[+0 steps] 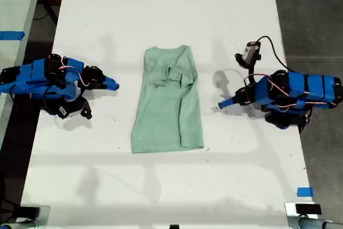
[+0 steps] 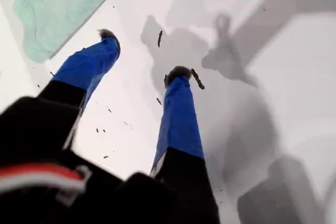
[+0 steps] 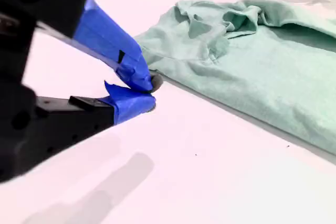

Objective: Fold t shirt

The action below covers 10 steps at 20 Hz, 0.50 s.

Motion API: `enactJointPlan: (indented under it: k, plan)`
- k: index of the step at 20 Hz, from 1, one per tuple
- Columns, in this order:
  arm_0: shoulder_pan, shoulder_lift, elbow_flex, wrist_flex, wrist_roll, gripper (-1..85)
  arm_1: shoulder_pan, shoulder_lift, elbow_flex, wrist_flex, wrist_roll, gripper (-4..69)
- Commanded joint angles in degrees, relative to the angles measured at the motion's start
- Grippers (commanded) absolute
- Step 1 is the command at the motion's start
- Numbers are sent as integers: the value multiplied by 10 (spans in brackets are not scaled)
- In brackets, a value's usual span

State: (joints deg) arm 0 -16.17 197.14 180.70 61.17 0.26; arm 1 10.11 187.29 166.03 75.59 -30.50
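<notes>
The pale mint-green t shirt (image 1: 169,103) lies flat mid-table, folded into a long narrow strip, with its wrinkled collar end toward the far side and its wider hem toward the near side. My first gripper (image 1: 222,104) is on the exterior view's right. It rests low over the bare table, open (image 2: 143,53) and holding nothing, with a corner of the shirt (image 2: 58,3) beyond its fingers. My second gripper (image 1: 116,85) is on the exterior view's left, shut (image 3: 149,90) on nothing. It points at the shirt's long side, a short gap from the cloth edge.
The white table (image 1: 161,186) extends well beyond the shirt. A small camera on a black cable (image 1: 250,53) sticks up beside the first arm. A blue tape mark (image 1: 304,191) sits near the table's near corner at the exterior view's right. Another table (image 1: 16,4) stands at that view's left.
</notes>
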Motion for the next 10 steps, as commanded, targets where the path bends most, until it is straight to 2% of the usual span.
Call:
enactJointPlan:
  k: [1,10]
  plan:
    - [5,2,-5,4,-9,0,-4,114,25,27,13,205]
    - [8,2,-5,4,-10,0,-9,116,25,34,24,201]
